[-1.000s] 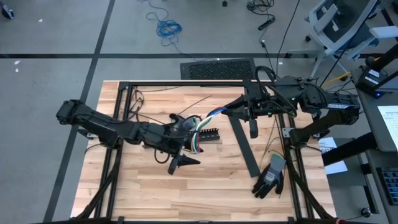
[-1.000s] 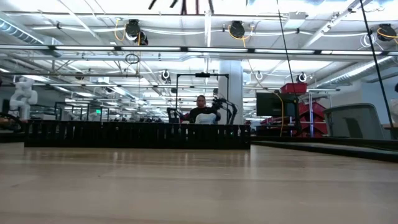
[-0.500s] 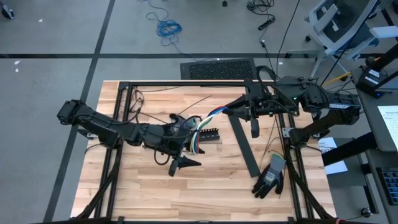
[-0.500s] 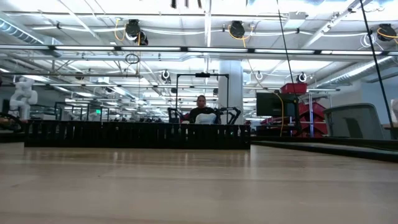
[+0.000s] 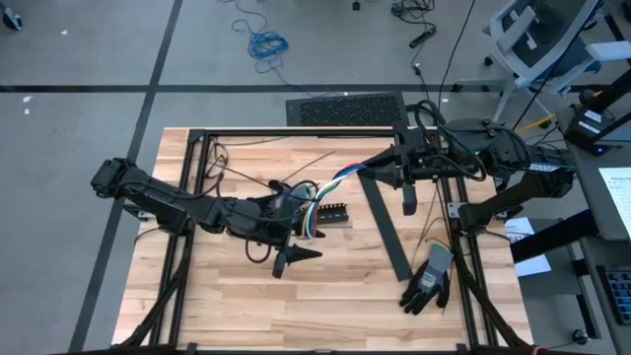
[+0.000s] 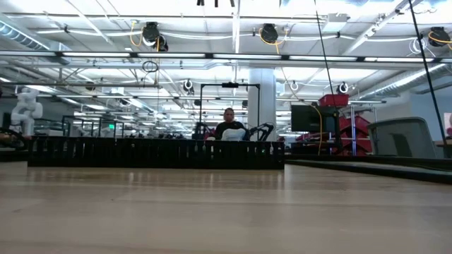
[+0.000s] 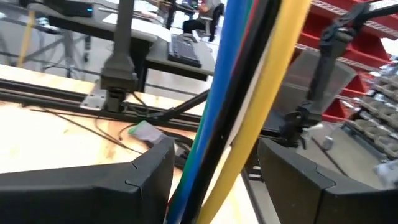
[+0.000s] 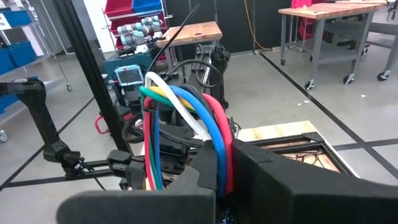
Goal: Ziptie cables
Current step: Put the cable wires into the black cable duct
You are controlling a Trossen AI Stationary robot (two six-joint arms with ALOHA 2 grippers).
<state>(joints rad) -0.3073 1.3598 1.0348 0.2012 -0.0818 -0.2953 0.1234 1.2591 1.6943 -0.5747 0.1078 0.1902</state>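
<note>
Above the middle of the wooden surface, the cables are held off the wood as a bundle stretched between the two grippers. The left gripper is set around one end of the bundle, its fingers standing apart on either side of the blue, black, red and yellow strands, so the strands pass between them; whether they are pressed on the wires cannot be told. The right gripper is pinched tight on the other end, where red, blue, white, yellow and green strands curve out of its fingers. A short black slotted piece lies on the wood just beside the left gripper, and a long black strip lies at a slant to the right of it. A grey and black glove rests near the right edge of the surface. In the low view a black slotted duct is seen across the surface, with a seated person far behind it in the room.
</note>
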